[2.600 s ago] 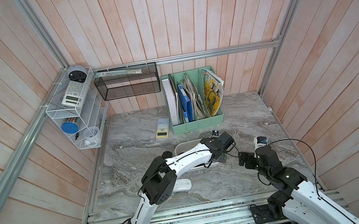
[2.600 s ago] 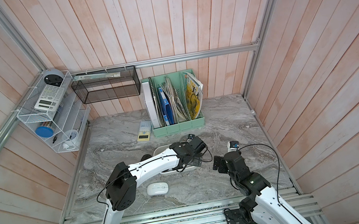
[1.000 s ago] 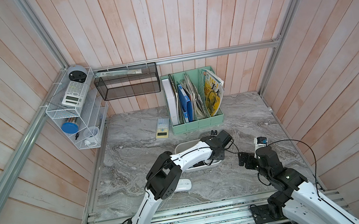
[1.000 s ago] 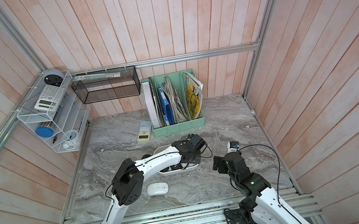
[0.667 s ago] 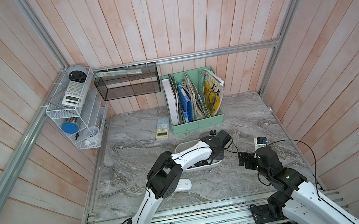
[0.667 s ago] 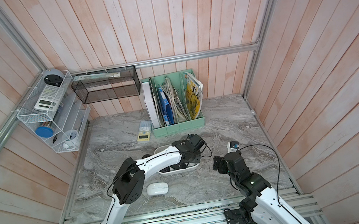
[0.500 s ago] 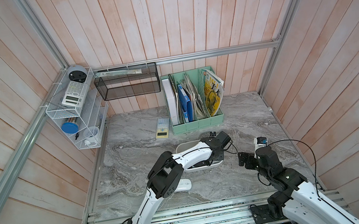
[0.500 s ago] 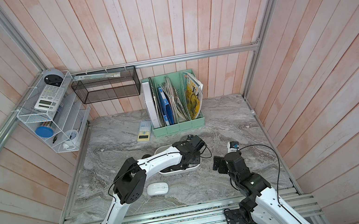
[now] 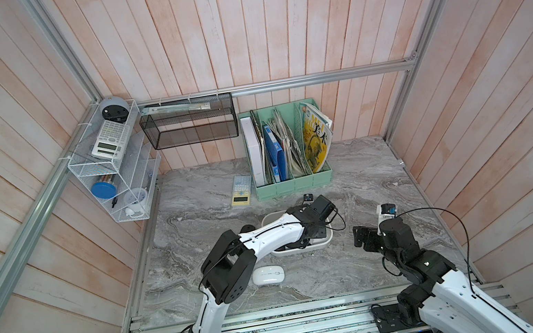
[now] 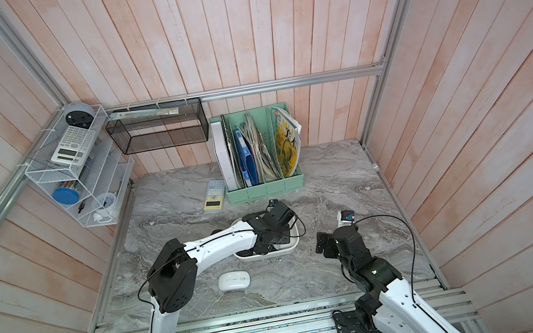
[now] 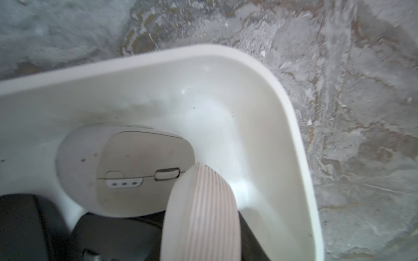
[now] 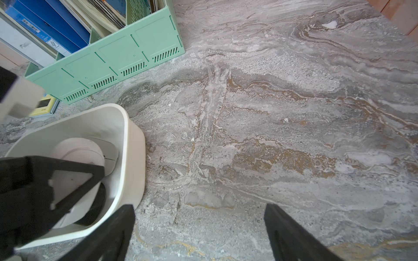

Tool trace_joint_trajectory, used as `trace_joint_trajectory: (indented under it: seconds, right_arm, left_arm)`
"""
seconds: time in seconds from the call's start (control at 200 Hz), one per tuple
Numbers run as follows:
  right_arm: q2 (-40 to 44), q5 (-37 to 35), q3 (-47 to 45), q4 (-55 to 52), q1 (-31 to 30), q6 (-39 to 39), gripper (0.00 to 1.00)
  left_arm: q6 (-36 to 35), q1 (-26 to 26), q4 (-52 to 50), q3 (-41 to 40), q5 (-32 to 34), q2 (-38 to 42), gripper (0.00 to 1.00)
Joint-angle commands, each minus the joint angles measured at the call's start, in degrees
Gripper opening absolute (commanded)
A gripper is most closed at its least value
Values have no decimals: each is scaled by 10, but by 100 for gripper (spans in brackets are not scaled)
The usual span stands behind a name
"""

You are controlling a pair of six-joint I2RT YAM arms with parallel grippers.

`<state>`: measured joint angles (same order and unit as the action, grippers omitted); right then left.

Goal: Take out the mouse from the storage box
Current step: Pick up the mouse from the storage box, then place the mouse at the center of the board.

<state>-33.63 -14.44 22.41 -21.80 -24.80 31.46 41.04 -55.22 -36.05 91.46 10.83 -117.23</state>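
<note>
The white storage box [image 9: 293,252] [image 10: 282,252] stands mid-table. A pale grey mouse [image 11: 126,167] lies inside it near a rounded corner of the box [image 11: 294,126]. My left gripper [image 9: 307,237] [image 10: 269,241] reaches down into the box. Its black fingers hold another pale mouse upright, with its ribbed side showing. The jaws have closed in on that mouse, while the first still rests on the box floor. My right gripper [image 9: 359,237] [image 12: 199,210] hovers open over bare table just right of the box [image 12: 133,162].
Another, white mouse [image 9: 267,275] [image 10: 234,280] lies on the table in front of the box. Behind the box are a mint green file organiser [image 9: 293,185] and a calculator [image 9: 241,190]. A black mesh basket [image 9: 189,125] and a wire rack [image 9: 114,177] hang on the walls.
My left gripper has moved a little to the left over the box and its jaws have narrowed onto the mouse it holds. The right arm has not moved.
</note>
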Motion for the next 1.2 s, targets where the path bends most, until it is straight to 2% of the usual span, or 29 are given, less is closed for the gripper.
trace_joint_trajectory:
  seconds: [0.0, 0.31, 0.425, 0.45, 0.585, 0.81, 1.195]
  right_arm:
    - [2, 6, -7, 9, 3, -3, 96]
    - [2, 9, -8, 11, 3, -4, 96]
    - [2, 10, -8, 13, 3, -5, 96]
    - [2, 11, -8, 13, 2, -5, 96]
    - [1, 10, -9, 13, 2, -6, 96]
    - [0, 11, -8, 13, 2, -6, 96]
    - [0, 12, -9, 13, 2, -7, 96]
  left_arm:
    - [14, 4, 49, -38, 13, 58, 33]
    - [70, 1, 163, -208, -22, 183, 32]
    - [100, -9, 205, -280, -13, 225, 32]
    - [107, -30, 213, -294, -7, 233, 32]
    - [157, -54, 282, -377, -2, 270, 32]
    - [227, -103, 360, -462, 38, 284, 32]
    - [276, -115, 438, -528, 41, 253, 30]
